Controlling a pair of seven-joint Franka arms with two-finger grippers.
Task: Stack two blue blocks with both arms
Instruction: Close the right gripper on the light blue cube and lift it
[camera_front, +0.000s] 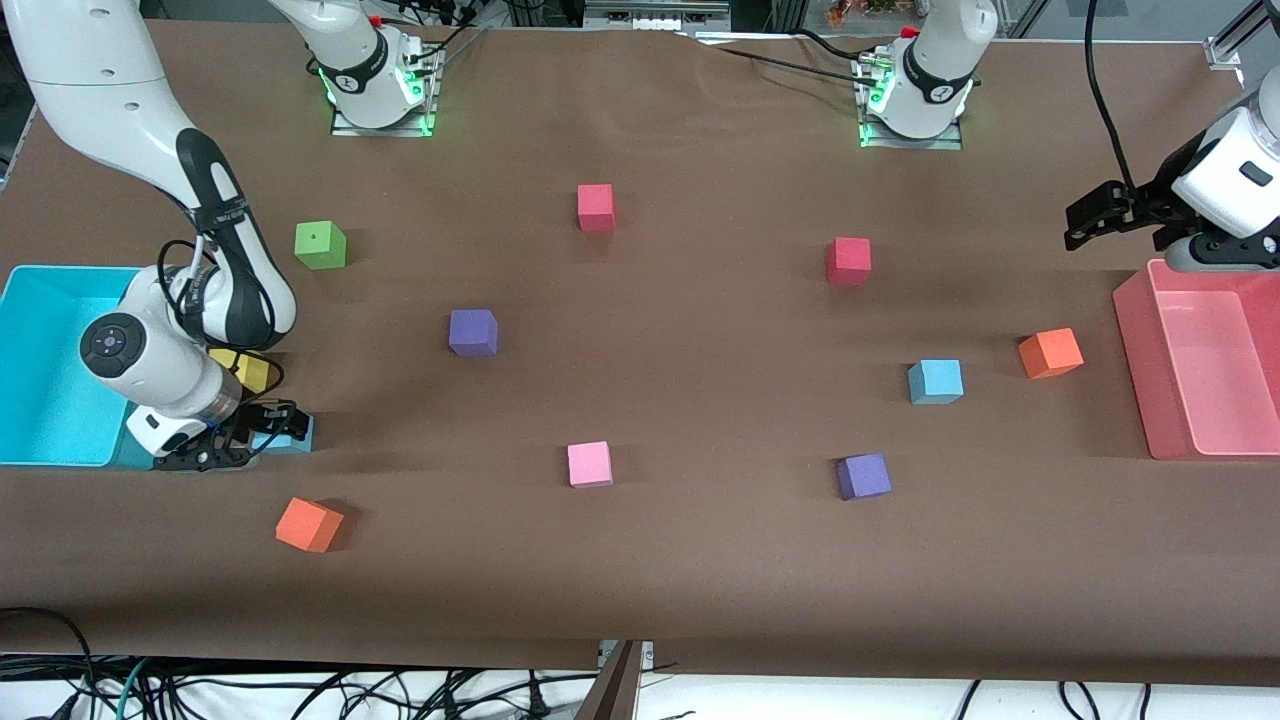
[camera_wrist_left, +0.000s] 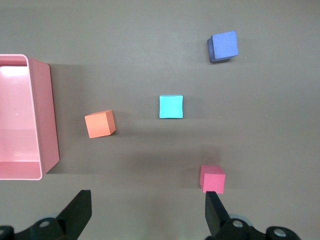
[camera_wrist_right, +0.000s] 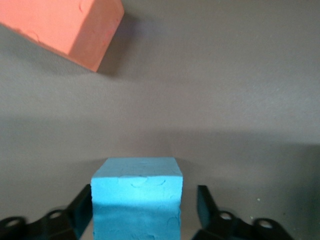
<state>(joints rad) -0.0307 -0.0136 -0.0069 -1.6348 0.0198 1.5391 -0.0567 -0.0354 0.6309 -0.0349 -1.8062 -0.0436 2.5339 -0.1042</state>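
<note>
One blue block (camera_front: 296, 434) rests on the table beside the cyan bin, at the right arm's end. My right gripper (camera_front: 262, 440) is down around it, fingers open. In the right wrist view the block (camera_wrist_right: 136, 200) fills the space between the fingers of the right gripper (camera_wrist_right: 145, 210), with a small gap at one finger. The second blue block (camera_front: 935, 381) sits alone toward the left arm's end and shows in the left wrist view (camera_wrist_left: 171, 106). My left gripper (camera_front: 1090, 222) hangs open and empty high above the table beside the pink bin; it also shows in its wrist view (camera_wrist_left: 147, 220).
A cyan bin (camera_front: 50, 300) and a pink bin (camera_front: 1135, 340) stand at the table's two ends. A yellow cube (camera_front: 250, 370) and an orange cube (camera_front: 309, 524) lie close to the right gripper. An orange cube (camera_front: 1050, 353), a purple cube (camera_front: 863, 476) and a red cube (camera_front: 848, 260) surround the second blue block.
</note>
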